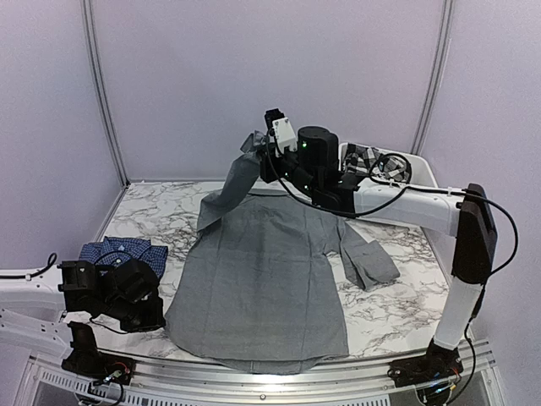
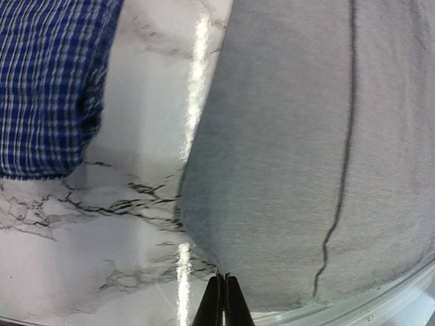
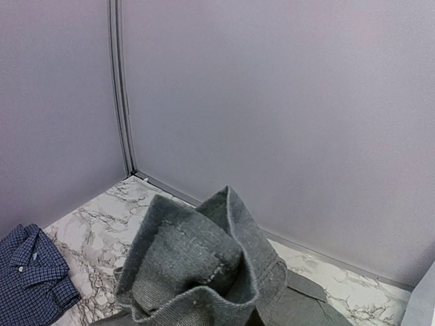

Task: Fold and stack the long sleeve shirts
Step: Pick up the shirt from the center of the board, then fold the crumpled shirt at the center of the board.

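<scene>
Two shirts: one plain grey cloth shirt (image 1: 262, 279) spread flat, one blue checked cloth shirt (image 1: 118, 252) folded. The right gripper (image 1: 264, 142) grasps the grey sleeve; the left gripper (image 2: 221, 288) is clenched at the hem.

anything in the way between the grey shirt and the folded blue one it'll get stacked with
Nothing visible: only bare marble table lies between the grey shirt and the folded blue shirt. The left pincer is shut at the grey hem corner beside that gap; the right pincer holds a sleeve up at the far side.
</scene>
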